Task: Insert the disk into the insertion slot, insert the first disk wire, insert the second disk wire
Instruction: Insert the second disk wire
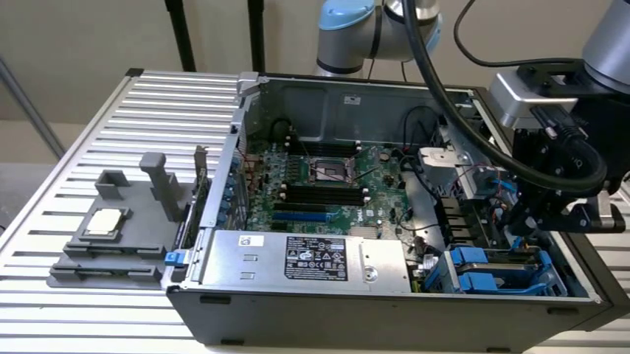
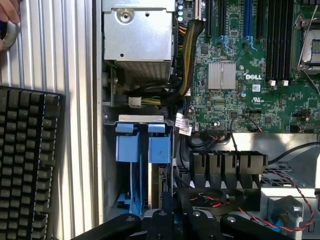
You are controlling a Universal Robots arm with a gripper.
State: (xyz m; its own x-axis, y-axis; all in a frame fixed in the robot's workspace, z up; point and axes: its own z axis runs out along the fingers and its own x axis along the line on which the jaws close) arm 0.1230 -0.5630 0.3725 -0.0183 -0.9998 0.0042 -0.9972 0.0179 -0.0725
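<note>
Down at the near right corner of the open computer case: this is where the work is, seen from the exterior view.
Gripper (image 1: 527, 221): black, hanging from the arm over the right side of the case, fingers drawn fully together. What, if anything, sits between them I cannot tell; in the wrist view the finger tips (image 2: 175, 207) come down on a dark, thin edge between the blue clips and the black ribbed plastic part (image 2: 227, 170).
Drive cage (image 1: 497, 269): grey plastic with bright blue clips, in the case's front right corner, just beside the silver power-supply box (image 1: 305, 258) on the exterior view's right.
Disk (image 2: 162, 187): my guess is that it already stands on edge inside the cage, since a pale metal face shows under the blue clips (image 2: 147, 147) in the wrist view. I cannot be sure.
Key relation: the cage lies directly below and slightly toward the front of the case from the gripper, very near. Its long axis runs from the case front back toward the motherboard (image 1: 325, 184).
Wires: a bundle with a white plug (image 2: 134, 102) lies between the power-supply box and the cage, unattached to anything I can make out.
Off to the side: a dark grey stand (image 1: 113, 236) sits on the slatted table (image 1: 69, 310), well apart from the gripper.
</note>
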